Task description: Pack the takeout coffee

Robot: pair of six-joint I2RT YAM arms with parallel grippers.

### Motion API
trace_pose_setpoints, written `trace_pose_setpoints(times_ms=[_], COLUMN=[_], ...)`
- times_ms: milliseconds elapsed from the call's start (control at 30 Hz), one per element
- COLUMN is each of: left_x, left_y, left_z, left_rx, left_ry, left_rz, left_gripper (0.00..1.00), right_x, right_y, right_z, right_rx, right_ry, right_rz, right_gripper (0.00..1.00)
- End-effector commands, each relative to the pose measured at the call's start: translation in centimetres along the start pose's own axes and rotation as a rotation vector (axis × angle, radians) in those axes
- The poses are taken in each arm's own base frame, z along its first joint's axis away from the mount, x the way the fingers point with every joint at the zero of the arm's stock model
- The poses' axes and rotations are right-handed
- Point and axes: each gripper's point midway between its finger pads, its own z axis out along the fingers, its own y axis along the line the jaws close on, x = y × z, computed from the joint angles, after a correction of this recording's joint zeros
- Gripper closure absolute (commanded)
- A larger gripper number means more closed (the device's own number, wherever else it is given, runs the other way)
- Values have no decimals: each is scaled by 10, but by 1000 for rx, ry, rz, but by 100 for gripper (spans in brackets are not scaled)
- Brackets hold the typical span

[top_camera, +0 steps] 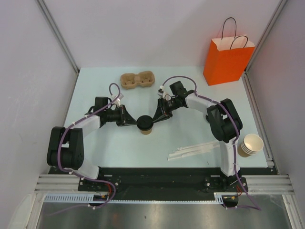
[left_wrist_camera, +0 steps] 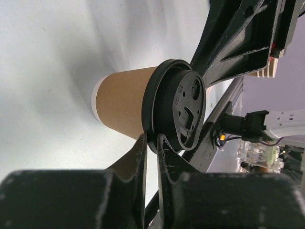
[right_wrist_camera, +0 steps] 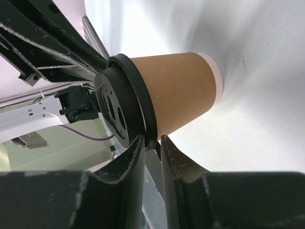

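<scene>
Coffee [top_camera: 145, 126] is seen upright on table [top_camera: 95, 90], approx. mid-table, btwn the two arms. Black lid [left_wrist_camera: 174, 109] is seated on the tan cup.

Left gripper [top_camera: 135, 122] is placed at the cup's left side and right gripper [top_camera: 154, 119] at its right, so the lid is met from opp. sides. In left wrist view the lid rim is pinched btwn two nearly closed fingers [left_wrist_camera: 138, 157]. Same in right wrist view: the rim is clamped in a narrow gap. Cup wall itself is not gripped, only the lid edge.

Pulp carrier [top_camera: 138, 79] is laid at the far side, well apart from the coffee. Orange bag [top_camera: 228, 62] is stood in the far right corner. Stack of bare cups [top_camera: 250, 144] is laid at the right edge, w/ white sticks [top_camera: 193, 151] near the front.
</scene>
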Motion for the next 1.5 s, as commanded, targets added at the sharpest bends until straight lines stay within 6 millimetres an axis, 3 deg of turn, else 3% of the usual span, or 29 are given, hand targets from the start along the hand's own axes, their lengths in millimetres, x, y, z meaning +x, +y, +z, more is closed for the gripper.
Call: trace_pose_setpoints(times_ms=[0,233,533,633,800,900,1200,1467], left_x=[6,20,39,34,11,5,0,-10], left_y=[16,43,68,60,19,5,-6,-21], left_z=[10,17,25,25,22,17,10,8], left_rx=[-36,-121,-213,-185,-44,-20,-8,42], left_ry=[30,80,148,139,83,57,42,20], left_rz=[-14,-66,-103,-86,-29,-7,21,38], left_gripper=[89,100,100,100,100,98,83,81], right_x=[0,10,22,20,7,4,-3,-7], right_y=[-19,-48,-69,-58,-12,1,1,12], right_z=[13,21,32,32,24,18,4,-4], right_rx=[61,139,187,141,4,-15,-13,-50], right_ry=[8,41,82,83,65,52,29,20], right_rz=[-9,36,70,70,-8,-37,-25,-27], right_gripper=[79,85,88,88,84,82,76,73])
